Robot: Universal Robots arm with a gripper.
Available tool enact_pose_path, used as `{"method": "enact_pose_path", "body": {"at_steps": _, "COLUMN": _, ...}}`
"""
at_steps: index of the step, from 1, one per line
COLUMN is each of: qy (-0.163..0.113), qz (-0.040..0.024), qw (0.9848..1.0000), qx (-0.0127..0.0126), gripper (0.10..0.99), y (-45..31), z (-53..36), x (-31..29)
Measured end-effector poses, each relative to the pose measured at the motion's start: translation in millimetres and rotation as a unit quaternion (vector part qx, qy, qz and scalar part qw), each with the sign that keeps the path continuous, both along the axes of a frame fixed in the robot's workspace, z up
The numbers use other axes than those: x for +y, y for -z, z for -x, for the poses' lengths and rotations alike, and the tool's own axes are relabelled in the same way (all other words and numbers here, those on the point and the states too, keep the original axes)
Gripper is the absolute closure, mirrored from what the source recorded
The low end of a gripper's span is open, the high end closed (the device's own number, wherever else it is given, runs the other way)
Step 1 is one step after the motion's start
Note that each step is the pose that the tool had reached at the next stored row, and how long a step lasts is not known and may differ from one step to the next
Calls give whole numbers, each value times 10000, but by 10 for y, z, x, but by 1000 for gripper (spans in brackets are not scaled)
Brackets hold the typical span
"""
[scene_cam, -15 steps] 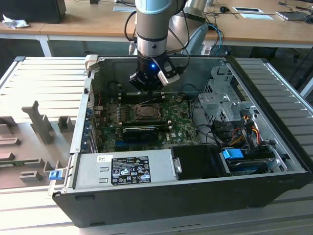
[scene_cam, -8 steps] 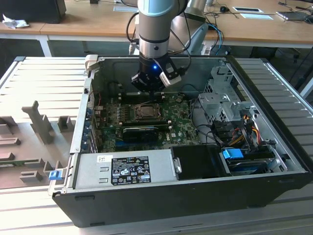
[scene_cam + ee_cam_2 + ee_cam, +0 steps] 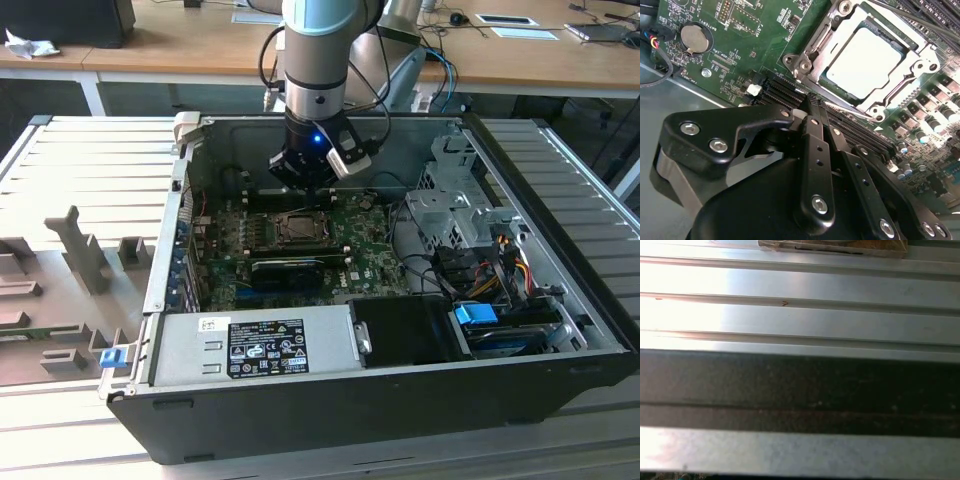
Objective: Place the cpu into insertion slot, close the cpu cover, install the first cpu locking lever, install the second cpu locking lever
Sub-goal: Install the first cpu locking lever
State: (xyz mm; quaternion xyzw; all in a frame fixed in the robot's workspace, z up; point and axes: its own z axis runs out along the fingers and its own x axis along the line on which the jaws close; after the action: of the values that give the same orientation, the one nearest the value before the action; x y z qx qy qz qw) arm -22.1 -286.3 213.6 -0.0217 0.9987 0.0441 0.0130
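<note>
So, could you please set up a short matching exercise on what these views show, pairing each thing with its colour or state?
Things:
1. pale silver square cpu
2. thin silvery metal cpu cover
3. round silver coin battery
4. black pincer

States:
A. closed over the socket
B. seated in the socket
C. fingers together
D. sits on the green circuit board beside the socket

Pairs: 1-B, 2-A, 3-D, 4-C
</note>
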Motion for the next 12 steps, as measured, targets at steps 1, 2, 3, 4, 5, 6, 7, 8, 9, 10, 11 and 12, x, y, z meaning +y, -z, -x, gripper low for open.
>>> {"method": "enact_pose_path", "body": {"at_steps": 1, "qy": 0, "qz": 0, "qw": 10000, "qx": 0, "gripper": 980, "y": 1, "z": 0, "x": 0}}
{"method": "enact_pose_path", "body": {"at_steps": 2, "qy": 0, "qz": 0, "qw": 10000, "qx": 0, "gripper": 980, "y": 3, "z": 0, "x": 0}}
{"method": "enact_pose_path", "body": {"at_steps": 3, "qy": 0, "qz": 0, "qw": 10000, "qx": 0, "gripper": 980, "y": 5, "z": 0, "x": -1}}
{"method": "enact_pose_path", "body": {"at_steps": 4, "qy": 0, "qz": 0, "qw": 10000, "qx": 0, "gripper": 980, "y": 7, "z": 0, "x": -2}}
{"method": "enact_pose_path", "body": {"at_steps": 5, "qy": -1, "qz": 0, "qw": 10000, "qx": 0, "gripper": 980, "y": 10, "z": 0, "x": -5}}
{"method": "enact_pose_path", "body": {"at_steps": 6, "qy": 0, "qz": -1, "qw": 10000, "qx": 0, "gripper": 980, "y": 13, "z": 0, "x": -7}}
{"method": "enact_pose_path", "body": {"at_steps": 7, "qy": 0, "qz": -1, "qw": 10000, "qx": 0, "gripper": 980, "y": 14, "z": 0, "x": -9}}
{"method": "enact_pose_path", "body": {"at_steps": 8, "qy": 0, "qz": -1, "qw": 10000, "qx": 0, "gripper": 980, "y": 16, "z": 0, "x": -10}}
{"method": "enact_pose_path", "body": {"at_steps": 9, "qy": 0, "qz": 0, "qw": 10000, "qx": 1, "gripper": 980, "y": 17, "z": 0, "x": -12}}
{"method": "enact_pose_path", "body": {"at_steps": 10, "qy": 0, "qz": 0, "qw": 10000, "qx": 0, "gripper": 980, "y": 18, "z": 0, "x": -13}}
{"method": "enact_pose_path", "body": {"at_steps": 11, "qy": 0, "qz": 1, "qw": 10000, "qx": 1, "gripper": 980, "y": 20, "z": 0, "x": -14}}
{"method": "enact_pose_path", "body": {"at_steps": 12, "qy": 0, "qz": 0, "qw": 10000, "qx": 0, "gripper": 980, "y": 24, "z": 0, "x": -13}}
